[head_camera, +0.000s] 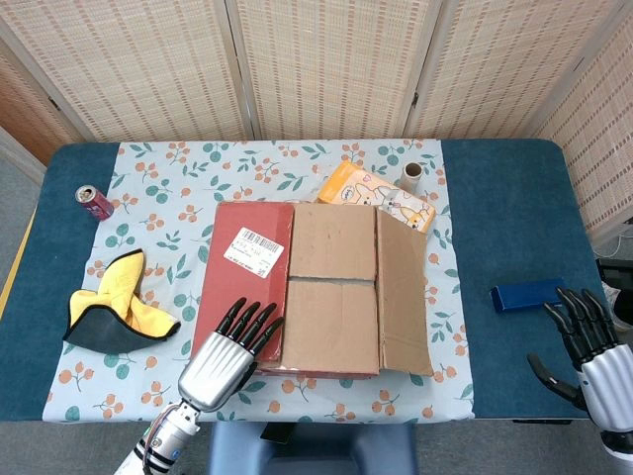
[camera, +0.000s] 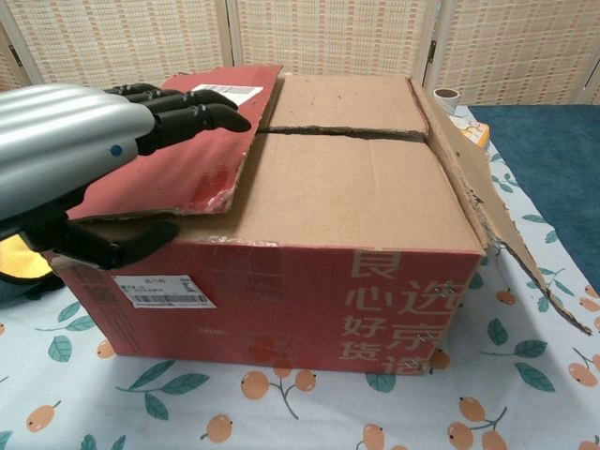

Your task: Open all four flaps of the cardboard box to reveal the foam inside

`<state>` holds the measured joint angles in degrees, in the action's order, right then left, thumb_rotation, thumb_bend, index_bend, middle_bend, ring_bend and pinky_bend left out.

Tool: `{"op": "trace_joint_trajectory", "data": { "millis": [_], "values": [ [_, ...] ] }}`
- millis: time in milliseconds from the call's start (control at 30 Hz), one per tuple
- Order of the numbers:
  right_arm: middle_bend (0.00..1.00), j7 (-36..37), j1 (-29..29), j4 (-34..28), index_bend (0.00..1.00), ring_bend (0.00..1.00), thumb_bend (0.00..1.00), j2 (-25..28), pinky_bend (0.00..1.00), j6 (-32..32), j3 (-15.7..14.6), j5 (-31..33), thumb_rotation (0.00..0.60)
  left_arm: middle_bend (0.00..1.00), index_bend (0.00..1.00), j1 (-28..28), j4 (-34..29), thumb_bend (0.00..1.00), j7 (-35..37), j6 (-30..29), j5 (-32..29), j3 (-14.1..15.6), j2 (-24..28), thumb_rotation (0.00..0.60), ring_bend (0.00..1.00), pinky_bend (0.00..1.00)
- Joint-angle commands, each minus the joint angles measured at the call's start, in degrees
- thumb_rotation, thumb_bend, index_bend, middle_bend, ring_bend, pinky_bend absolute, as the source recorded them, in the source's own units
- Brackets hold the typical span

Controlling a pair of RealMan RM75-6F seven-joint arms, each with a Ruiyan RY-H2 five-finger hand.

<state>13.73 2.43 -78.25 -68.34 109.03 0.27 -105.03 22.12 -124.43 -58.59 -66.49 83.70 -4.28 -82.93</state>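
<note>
The cardboard box (head_camera: 331, 325) stands mid-table on the floral cloth. Its red left flap (head_camera: 247, 267) lies almost flat, and the brown right flap (head_camera: 404, 297) slopes down towards its outer edge. The two inner flaps stay closed, so no foam shows. My left hand (head_camera: 229, 353) is at the box's near-left corner, fingers spread. In the chest view the left hand (camera: 84, 159) has its fingers above the red flap (camera: 187, 141) and its thumb below that flap's near edge, gripping nothing. My right hand (head_camera: 588, 346) hovers open at the table's right edge.
A blue flat box (head_camera: 529, 295) lies near my right hand. An orange snack packet (head_camera: 376, 196) and a cardboard roll (head_camera: 411, 175) sit behind the box. A yellow cloth (head_camera: 119, 302) and a red can (head_camera: 94, 201) lie to the left.
</note>
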Motion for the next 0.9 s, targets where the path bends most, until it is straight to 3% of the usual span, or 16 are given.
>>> {"op": "trace_joint_trajectory", "data": {
  "millis": [33,533,900],
  "values": [
    [0.0,0.3,-0.17,0.06,0.0,0.0,0.38,0.17,0.0,0.3,-0.01,-0.17,0.6,0.03,0.0,0.85,0.6,0.52,-0.51,0.12,-0.66,-0.41,-0.74,0.6,0.01,0.02],
    [0.0,1.48,-0.82,-0.02,0.0,0.0,0.38,0.92,0.0,1.17,0.09,-0.46,0.6,0.03,0.0,5.0,4.57,0.52,1.77,-0.1,3.35,-1.36,-4.61,0.6,0.02,0.04],
    [0.0,1.78,-1.54,-0.06,0.0,0.0,0.38,1.42,0.0,2.58,-0.18,-1.55,0.6,0.03,0.0,5.01,4.68,0.52,-3.09,-2.67,2.73,-1.22,-5.64,0.6,0.02,0.04]
  ]
}}
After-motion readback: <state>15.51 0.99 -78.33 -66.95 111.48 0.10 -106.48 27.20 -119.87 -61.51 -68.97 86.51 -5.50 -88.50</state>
